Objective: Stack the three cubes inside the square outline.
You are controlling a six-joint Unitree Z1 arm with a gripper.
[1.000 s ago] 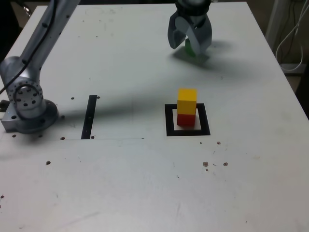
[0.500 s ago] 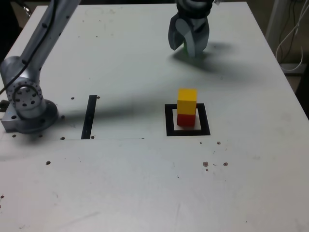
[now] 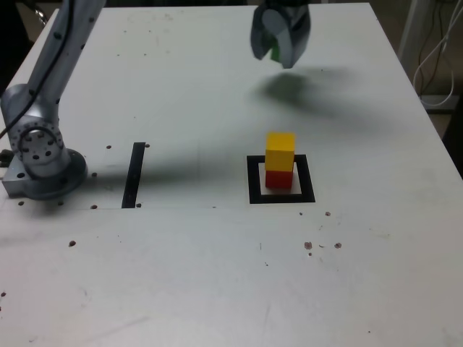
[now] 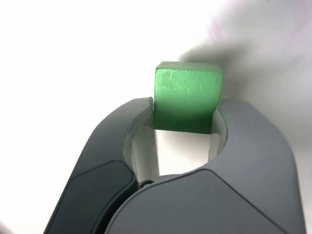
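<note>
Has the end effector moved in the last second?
Yes. The end effector, shut on the green cube, has risen, farther up-frame from the square outline in the exterior view.

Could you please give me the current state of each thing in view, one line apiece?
gripper: shut on the green cube, lifted off the table.
green cube: clamped between the jaws, off the table.
yellow cube: upright on top of the red cube.
red cube: on the pale centre of the square outline, under the yellow cube.
square outline: holds a two-cube stack.
black strip: flat on the table, bare.
</note>
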